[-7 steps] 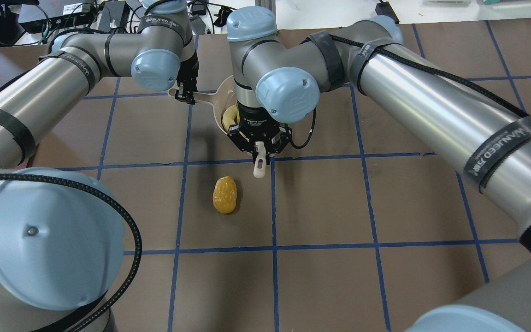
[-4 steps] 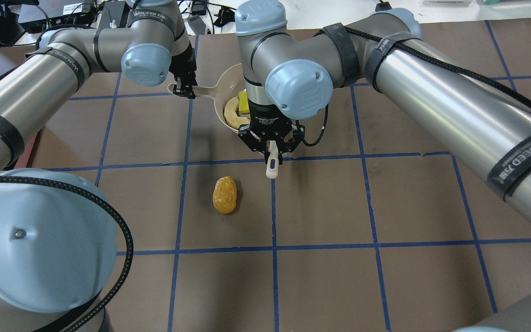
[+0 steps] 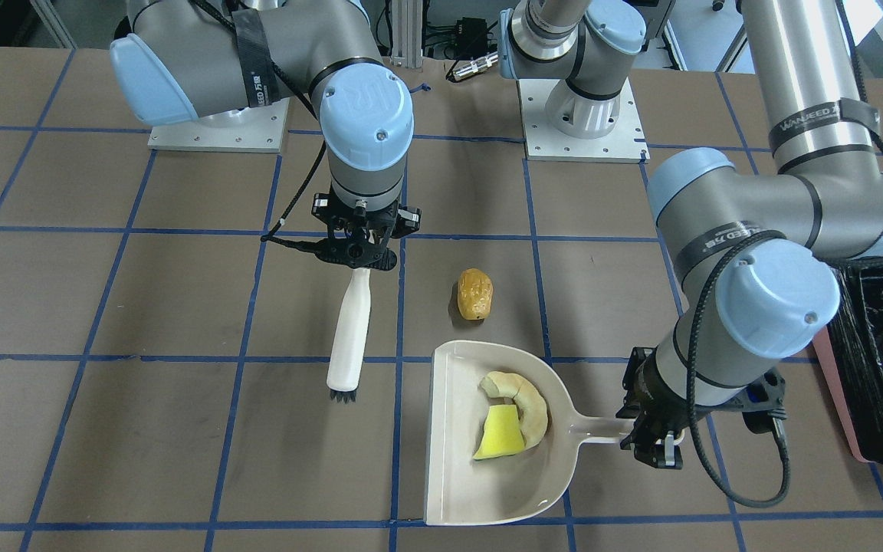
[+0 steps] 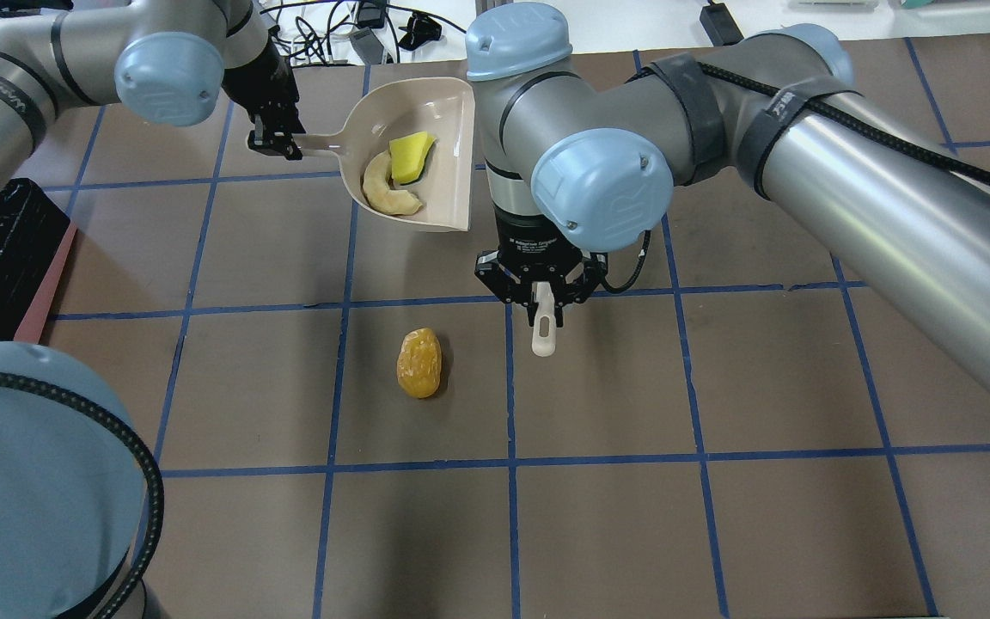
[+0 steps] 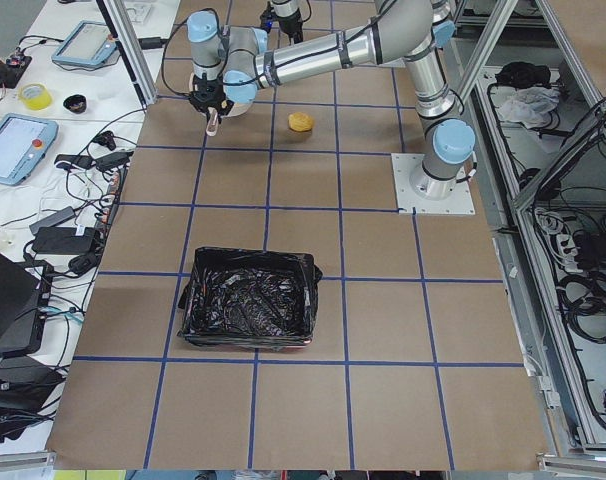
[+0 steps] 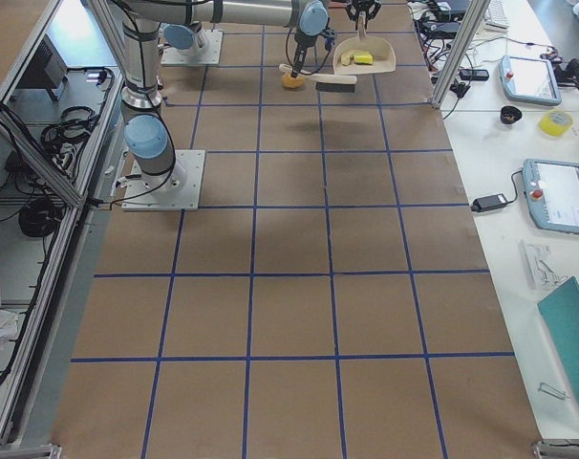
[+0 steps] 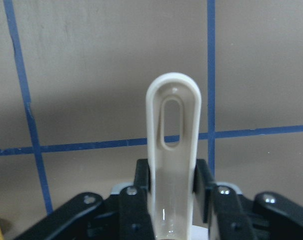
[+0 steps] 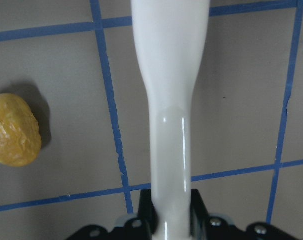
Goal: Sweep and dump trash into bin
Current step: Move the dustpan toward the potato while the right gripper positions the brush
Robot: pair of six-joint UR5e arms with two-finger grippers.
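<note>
My left gripper is shut on the handle of the beige dustpan. In the pan lie two pieces of trash, a pale crescent rind and a yellow wedge. The golden-brown lump rests on the mat, apart from the pan, closer to the robot. My right gripper is shut on the white handle of a brush, to the right of the lump in the overhead view. The pink bin with its black bag stands on my left side.
The brown mat carries a grid of blue tape. Cables and electronics lie past the far table edge. Both arm bases are bolted at the robot's side of the table.
My left gripper has drawn the dustpan to the left and farther from me, out from under the right arm. My right gripper moved right with the brush. The lump stayed put.
</note>
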